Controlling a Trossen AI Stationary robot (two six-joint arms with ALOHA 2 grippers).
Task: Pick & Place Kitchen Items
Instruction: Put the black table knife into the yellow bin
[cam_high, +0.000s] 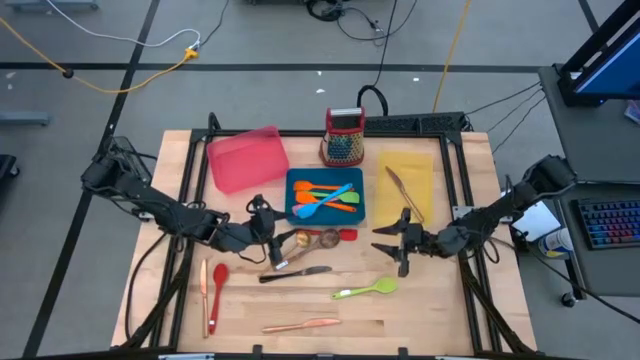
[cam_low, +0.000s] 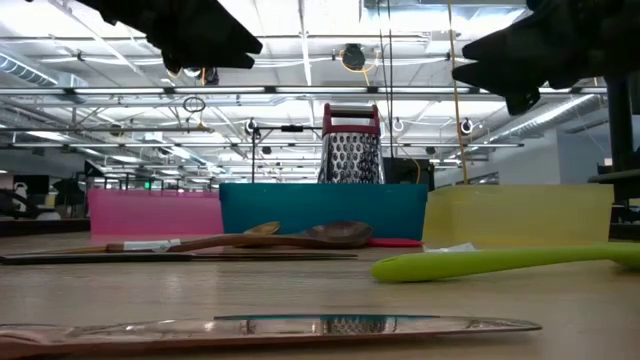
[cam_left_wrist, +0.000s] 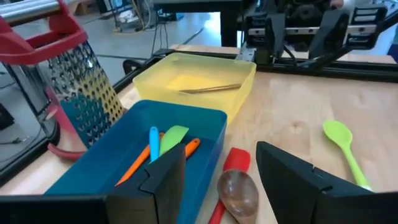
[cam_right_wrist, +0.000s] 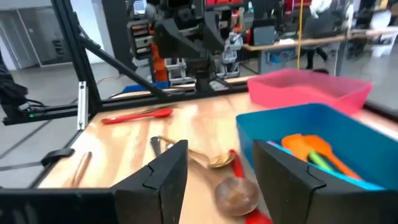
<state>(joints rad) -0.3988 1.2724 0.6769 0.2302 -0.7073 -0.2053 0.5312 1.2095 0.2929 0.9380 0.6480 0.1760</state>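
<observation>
A: Dark wooden-looking spoon (cam_left_wrist: 237, 193) just in front of the blue tray (cam_high: 292, 178), bowl toward the right arm, handle running back toward the left arm. Red utensil (cam_left_wrist: 231, 167) tucked right against it.

B: Noted. Probably light and stiff; rounded bowl likely slippery under hard pads. Better taken at the slim handle, mid-length, where both fingers can close square. Flat on the wood, so little room to get under.

A: Left gripper (cam_high: 268, 243) well above the table, just short of the bowl, fingers spread wide, nothing held. Spoon bowl showing in the gap between them in the left wrist view.

B: Right gripper (cam_high: 400, 245) also spread and empty, hovering between the yellow tray (cam_high: 385, 160) and the green spatula (cam_high: 366, 290). Same spoon ahead of it too, near but not touching.

A: Exact lie of the gold spoon (cam_right_wrist: 214, 161) beside it hard to judge; possibly crossing the handle.

B: Orange, blue and green silicone pieces (cam_high: 325, 197) already inside the blue tray; soft blades, stiffer handles. Red spoon (cam_high: 217, 283) and copper cutlery (cam_high: 300, 325) well apart, nearer the front edge
</observation>
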